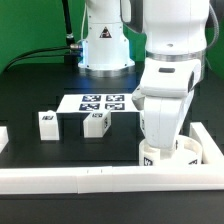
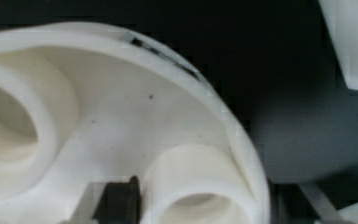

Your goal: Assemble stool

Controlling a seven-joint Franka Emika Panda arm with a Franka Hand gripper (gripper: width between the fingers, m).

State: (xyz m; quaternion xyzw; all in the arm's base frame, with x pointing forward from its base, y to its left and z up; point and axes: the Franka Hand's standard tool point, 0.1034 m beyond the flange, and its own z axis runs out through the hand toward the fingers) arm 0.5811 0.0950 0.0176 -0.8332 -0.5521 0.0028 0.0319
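Gripper low on the stool seat, near the corner of the rails.
Exterior view: the gripper (image 1: 165,144) stands directly over the seat (image 1: 187,155), touching it or almost; its fingers are hidden, so I cannot tell if it is open or closed. Two leg blocks (image 1: 47,122) (image 1: 95,122) lie well apart from it, toward the exterior view's left. Wrist view: the seat fills the picture, very near under the gripper, and one round socket (image 2: 194,188) lies between the dark finger shapes; a grip is not clear here either. To do this step well, I judge the fingers should take the rim squarely and the seat should not tilt against the rails (image 1: 90,180).
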